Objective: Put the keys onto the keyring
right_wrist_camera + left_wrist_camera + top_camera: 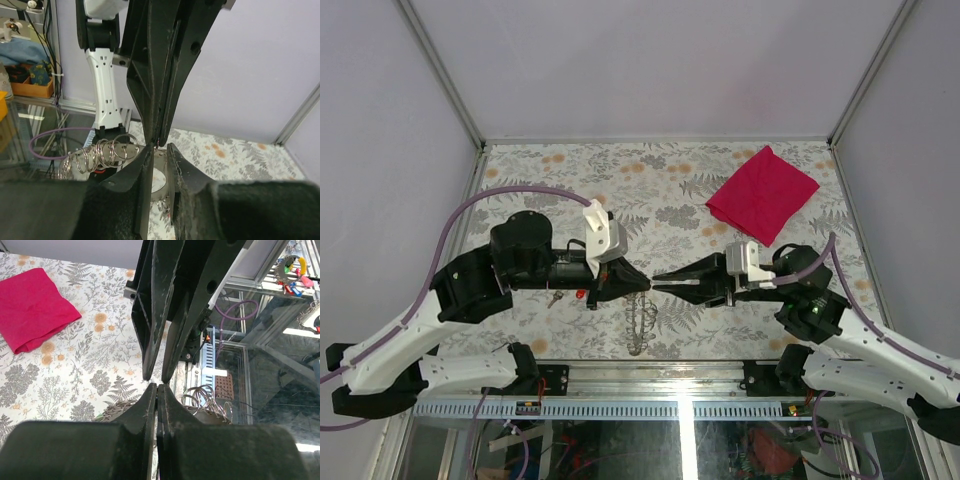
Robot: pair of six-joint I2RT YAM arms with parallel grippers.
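So both arms are nose to nose over the middle of the grey floral-print tabletop (520, 165), near the front edge. The left gripper (640, 283) has its black fingers (145, 405) pressed flat together, and I can't see anything caught between them. The right gripper (662, 281) points straight at it, tips almost touching, with its own fingers (177, 165) standing a little apart. A bit of silvery metal shows in that gap, but I honestly can't tell if they're touching it. Just on the near side of the two tips there's a string of linked silver wire keyrings (638, 322) running toward the near edge. The keys are over to the left of that, down on the table beside the left arm's wrist: a small red-headed key (579, 294), and just left of it a dull metal key (555, 298) that's too small to make out the colour. A folded red cloth (763, 193) sits at the far right.
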